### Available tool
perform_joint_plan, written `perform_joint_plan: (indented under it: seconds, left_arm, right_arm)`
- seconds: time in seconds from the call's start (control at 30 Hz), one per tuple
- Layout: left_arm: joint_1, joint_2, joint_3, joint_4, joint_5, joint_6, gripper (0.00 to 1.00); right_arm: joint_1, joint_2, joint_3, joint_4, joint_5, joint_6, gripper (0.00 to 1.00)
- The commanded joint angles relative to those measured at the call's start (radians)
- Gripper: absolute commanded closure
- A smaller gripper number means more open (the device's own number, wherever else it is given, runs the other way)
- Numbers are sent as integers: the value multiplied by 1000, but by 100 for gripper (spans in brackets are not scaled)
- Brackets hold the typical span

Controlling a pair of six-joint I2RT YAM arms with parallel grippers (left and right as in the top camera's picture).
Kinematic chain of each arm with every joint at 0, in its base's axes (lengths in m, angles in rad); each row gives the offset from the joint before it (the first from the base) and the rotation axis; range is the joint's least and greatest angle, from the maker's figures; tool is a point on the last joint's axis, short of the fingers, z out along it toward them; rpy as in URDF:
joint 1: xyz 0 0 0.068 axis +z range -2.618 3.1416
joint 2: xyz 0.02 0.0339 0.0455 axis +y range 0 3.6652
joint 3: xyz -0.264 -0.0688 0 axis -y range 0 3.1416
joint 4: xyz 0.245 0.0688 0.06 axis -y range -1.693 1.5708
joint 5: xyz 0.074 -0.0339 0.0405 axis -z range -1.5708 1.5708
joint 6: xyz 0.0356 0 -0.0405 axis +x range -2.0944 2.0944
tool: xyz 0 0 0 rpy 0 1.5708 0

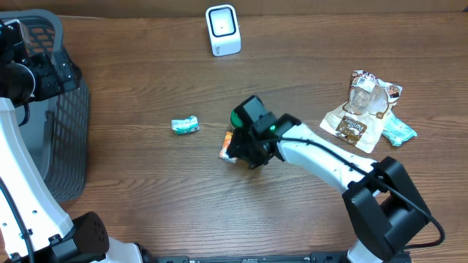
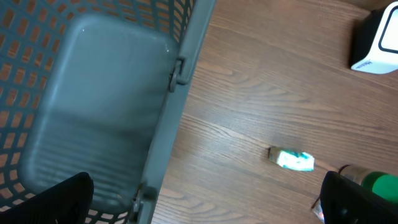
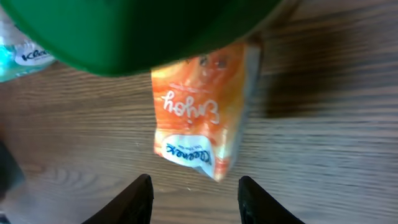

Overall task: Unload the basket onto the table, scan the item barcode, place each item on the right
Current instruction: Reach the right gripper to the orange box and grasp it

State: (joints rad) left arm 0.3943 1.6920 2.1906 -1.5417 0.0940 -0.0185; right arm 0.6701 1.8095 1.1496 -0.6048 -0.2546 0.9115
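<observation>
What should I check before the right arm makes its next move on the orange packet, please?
1. Right gripper lined up over the orange packet: ok, its fingers straddle one end.
2. Grip on the packet: not ok, the fingers stand apart and do not touch it.
3. Barcode side: cannot tell, only a printed face shows.
4. Way to the white scanner: not ok, the green-lidded can lies between.
5. Teal packet apart from the orange one: ok.
6. Left gripper out of the way: ok, open at the basket.
</observation>
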Motion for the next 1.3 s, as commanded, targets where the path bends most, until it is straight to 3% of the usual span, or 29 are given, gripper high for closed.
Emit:
perform_joint_plan:
  seconds: [0.0,0.2,0.57,0.8,0.9,1.0,1.27]
  left_arm:
    - [-2,5,3,2,3,19,0]
    - [-2,5,3,2,3,19,0]
    - [-2,5,3,2,3,19,1]
    - [-2,5,3,2,3,19,0]
    - [-2,5,3,2,3,19,0]
    - [-2,5,3,2,3,19,1]
    - [-2,5,3,2,3,19,0]
  right_arm:
    - [18,-14,-46,61,41,158,55]
    - [34,-14,-122,113,125,266,56]
    - [36,-13,-183,262,154,270,60]
    - [40,20,-183,282,163,270,72]
    - [50,51,-183,283,148,266,84]
    - [54,60,-183,283,114,209,96]
    - [35,43,-135,281,-81,-91,96]
